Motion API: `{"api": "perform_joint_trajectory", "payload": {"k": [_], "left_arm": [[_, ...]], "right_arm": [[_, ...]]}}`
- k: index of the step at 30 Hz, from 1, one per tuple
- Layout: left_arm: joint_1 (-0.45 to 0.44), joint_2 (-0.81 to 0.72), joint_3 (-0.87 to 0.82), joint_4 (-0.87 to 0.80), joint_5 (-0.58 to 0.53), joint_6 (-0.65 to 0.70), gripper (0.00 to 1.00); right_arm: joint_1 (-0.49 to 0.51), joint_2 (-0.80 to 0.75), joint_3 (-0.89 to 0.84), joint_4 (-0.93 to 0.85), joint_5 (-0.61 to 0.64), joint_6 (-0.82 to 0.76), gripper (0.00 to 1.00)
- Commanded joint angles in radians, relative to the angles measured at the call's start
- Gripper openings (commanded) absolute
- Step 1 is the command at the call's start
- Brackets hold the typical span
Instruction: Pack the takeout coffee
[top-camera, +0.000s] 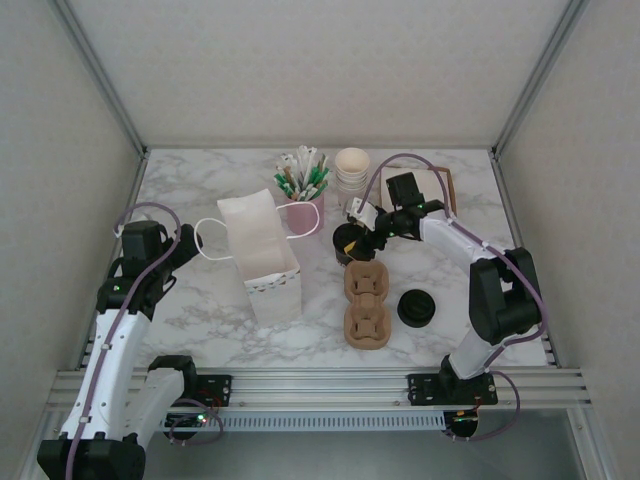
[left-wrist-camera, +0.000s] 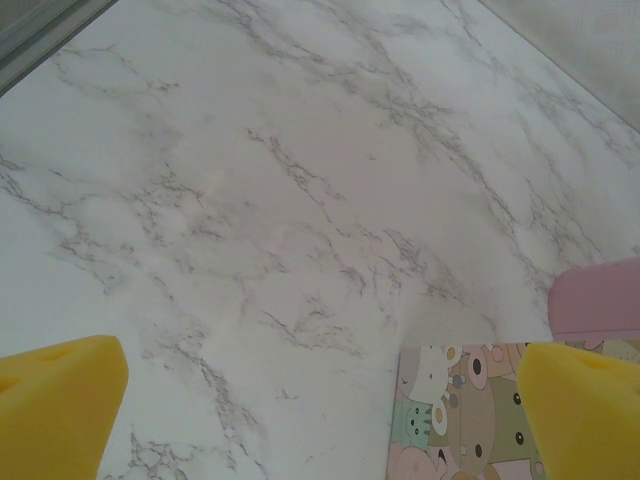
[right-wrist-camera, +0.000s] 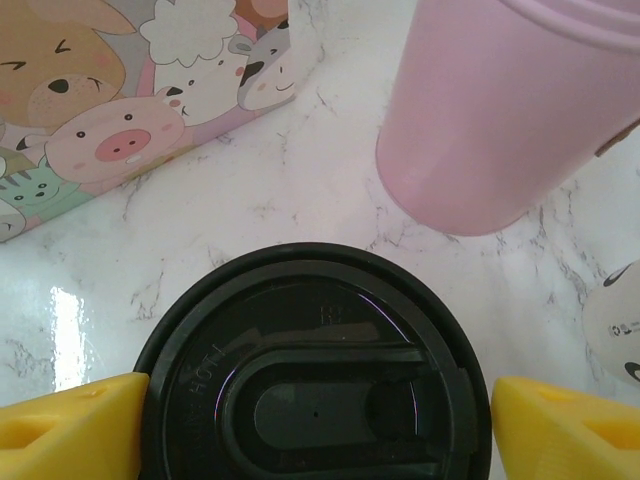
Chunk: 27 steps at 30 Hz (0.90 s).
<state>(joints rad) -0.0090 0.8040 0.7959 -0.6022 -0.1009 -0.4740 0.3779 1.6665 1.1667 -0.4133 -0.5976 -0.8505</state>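
Coffee cup (right-wrist-camera: 315, 380), black-lidded, sits bottom centre of our right wrist view; overhead we see it mid-frame on the table (top-camera: 200, 300), just above the carrier (top-camera: 367, 305) | right gripper (right-wrist-camera: 320, 425) releases it, jaws opening on both sides of the rim | left gripper (left-wrist-camera: 320, 400) gapes wide, holding nothing, over bare marble, left of frame.

Soft, even light from above; shadows barely show.

In my overhead view the marble table (top-camera: 200, 300) is bright, with faint shadows hugging the things on it. On the right wrist camera I see a white glare patch at the left edge, a dull sheen on the takeout coffee (right-wrist-camera: 315, 400) lid, and the fingertips (right-wrist-camera: 60, 430) of the right gripper (right-wrist-camera: 315, 440) blurred in the lower corners. The left wrist picture looks pale and slightly soft.
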Motion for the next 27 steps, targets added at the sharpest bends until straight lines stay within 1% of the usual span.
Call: {"api": "perform_joint_trajectory", "payload": {"k": [1,7,11,15,18,22,24,27], "left_arm": [[0.011,-0.005,-0.014,0.012,0.008,0.010,1.00],[0.011,-0.004,-0.014,0.013,0.008,0.011,1.00],[0.011,-0.004,-0.014,0.013,0.007,0.011,1.00],[0.011,-0.005,-0.014,0.011,0.006,0.011,1.00],[0.011,-0.004,-0.014,0.010,0.003,0.010,1.00],[0.011,-0.008,-0.012,0.009,0.000,0.010,1.00],[0.011,-0.009,-0.011,0.007,-0.004,0.011,1.00],[0.012,-0.014,-0.009,0.002,-0.011,0.008,1.00]], "right_arm": [[0.008,0.005,0.047,-0.064,-0.008,0.049,0.89],[0.001,-0.013,0.072,-0.068,-0.025,0.076,0.92],[-0.004,-0.023,0.083,-0.046,-0.025,0.120,0.96],[-0.005,-0.056,0.092,-0.008,-0.026,0.193,0.97],[-0.005,-0.097,0.114,-0.001,-0.001,0.299,0.98],[-0.004,-0.171,0.139,0.002,0.102,0.503,0.98],[-0.004,-0.207,0.156,-0.012,0.218,0.656,0.95],[-0.004,-0.221,0.255,-0.200,0.430,0.885,0.84]]}}
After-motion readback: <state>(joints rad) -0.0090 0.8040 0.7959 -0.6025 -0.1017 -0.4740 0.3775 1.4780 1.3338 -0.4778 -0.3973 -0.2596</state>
